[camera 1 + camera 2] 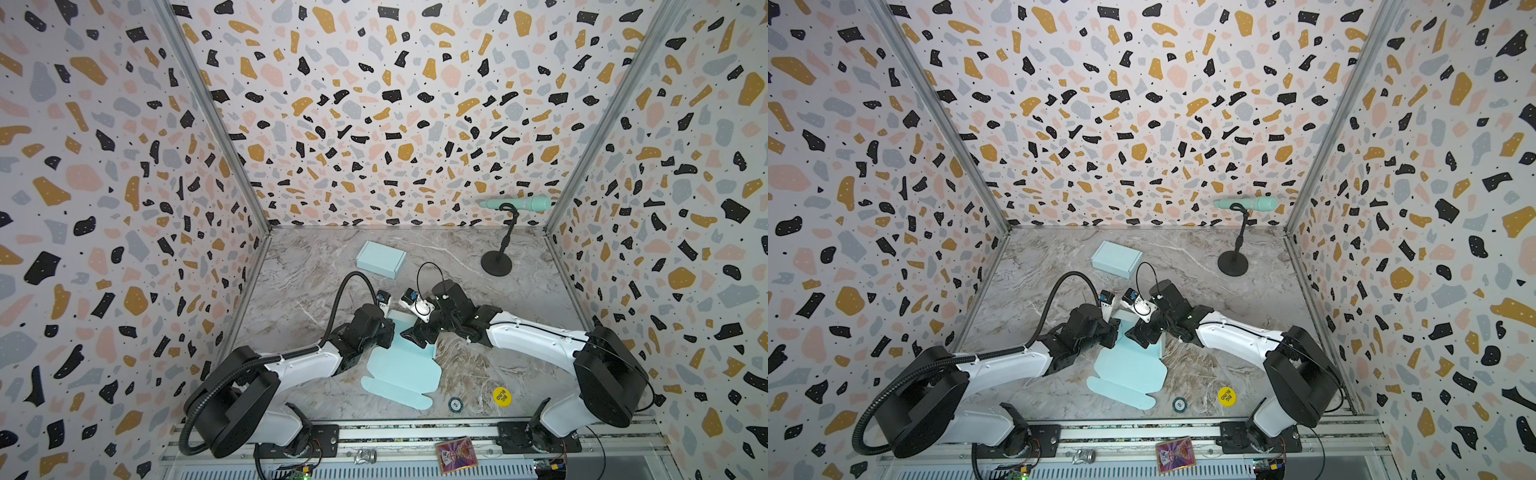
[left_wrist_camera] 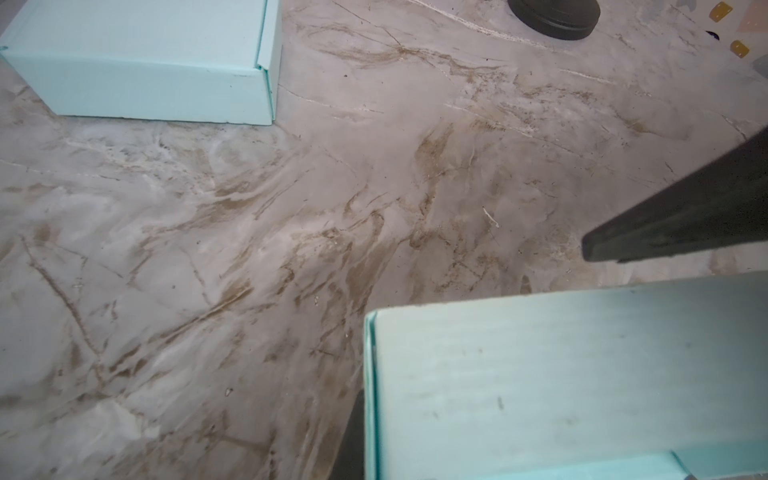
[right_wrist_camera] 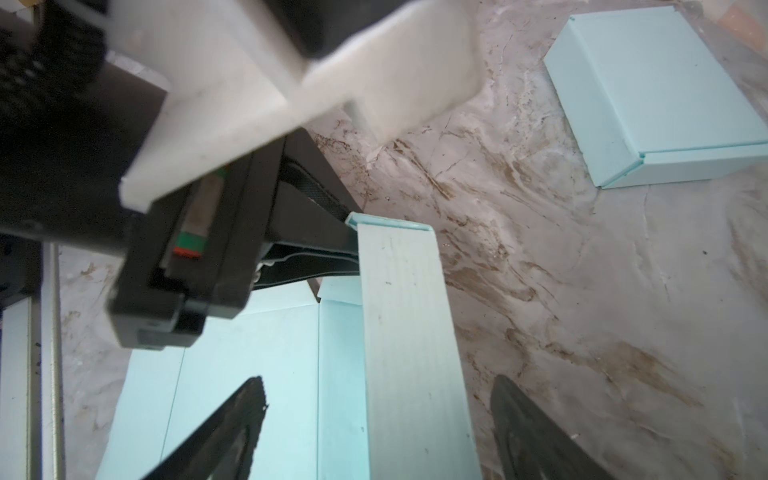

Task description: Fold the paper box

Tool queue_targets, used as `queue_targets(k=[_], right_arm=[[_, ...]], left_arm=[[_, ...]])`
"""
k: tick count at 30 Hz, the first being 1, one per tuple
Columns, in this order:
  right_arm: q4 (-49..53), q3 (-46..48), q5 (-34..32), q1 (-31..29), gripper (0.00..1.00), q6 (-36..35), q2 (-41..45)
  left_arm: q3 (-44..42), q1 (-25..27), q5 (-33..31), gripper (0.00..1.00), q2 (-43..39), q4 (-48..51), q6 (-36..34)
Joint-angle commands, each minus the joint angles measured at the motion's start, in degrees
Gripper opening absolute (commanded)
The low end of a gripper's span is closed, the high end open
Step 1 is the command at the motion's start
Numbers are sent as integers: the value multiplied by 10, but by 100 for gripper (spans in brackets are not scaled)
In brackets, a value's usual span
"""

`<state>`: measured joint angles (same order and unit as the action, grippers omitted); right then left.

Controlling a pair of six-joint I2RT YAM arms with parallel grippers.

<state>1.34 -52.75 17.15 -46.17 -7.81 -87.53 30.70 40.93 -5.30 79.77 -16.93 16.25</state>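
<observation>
Marble table (image 1: 478, 291) bears the paper box (image 1: 399, 365); left claw (image 3: 351, 245) pinches its raised wall (image 3: 399, 332), right claw (image 3: 378, 386) gapes empty; a slip could unfold it.

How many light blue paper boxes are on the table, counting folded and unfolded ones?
2. One closed box lies farther back. One unfolded box sheet lies nearer the front, in the middle. No other one shows, and a hidden one seems unlikely.

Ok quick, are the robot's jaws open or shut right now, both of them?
Left gripper: shut on the raised flap of the paper box.
Right gripper: open, jaws either side of that flap, holding nothing.
</observation>
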Motion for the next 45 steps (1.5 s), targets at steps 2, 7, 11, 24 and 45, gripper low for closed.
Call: queue_targets(k=[2, 7, 11, 24, 45], right_arm=[[0, 1, -27, 5, 83, 10, -6], [-2, 1, -46, 18, 75, 26, -3], [2, -2, -50, 19, 71, 26, -3], [2, -5, -57, 33, 60, 29, -13], [15, -16, -184, -5, 50, 18, -28]], left_arm=[[-7, 6, -13, 9, 11, 9, -6], [-15, 6, -19, 15, 2, 8, -1], [-18, 6, -22, 24, -11, 10, -2], [-49, 7, -30, 39, -106, 58, 9], [-112, 4, 13, 42, -124, -104, -1]])
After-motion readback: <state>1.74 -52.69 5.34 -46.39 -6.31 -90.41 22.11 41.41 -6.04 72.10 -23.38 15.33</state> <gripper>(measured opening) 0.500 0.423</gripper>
